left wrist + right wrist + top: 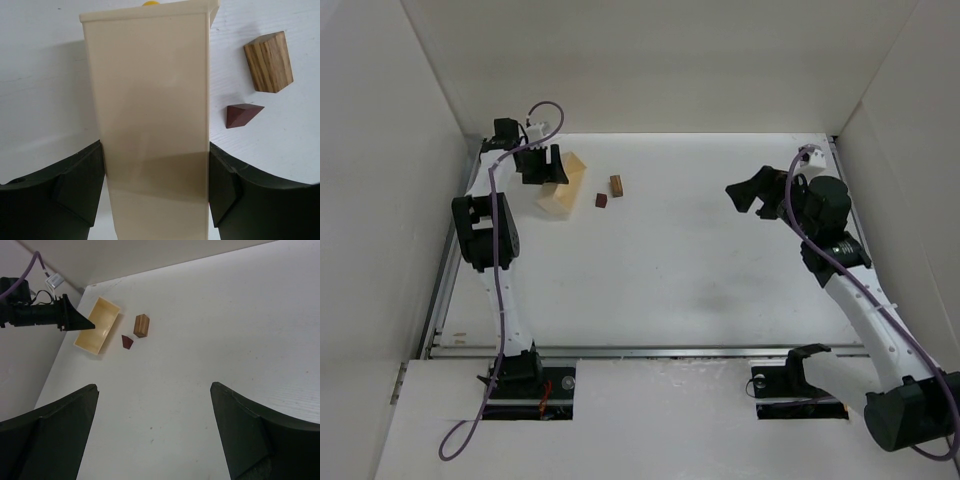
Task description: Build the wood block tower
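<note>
Left pincer [542,168] pinches the pale box [563,192] by the bench's [700,260] far left edge. Just beside it lie the tan block [616,185] and dark block [601,200], apart. Right pincer [154,390] hangs spread above open bench.

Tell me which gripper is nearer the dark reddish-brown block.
Left. Left gripper grips the pale box just beside the dark block; right gripper hangs open far to its right.
</note>
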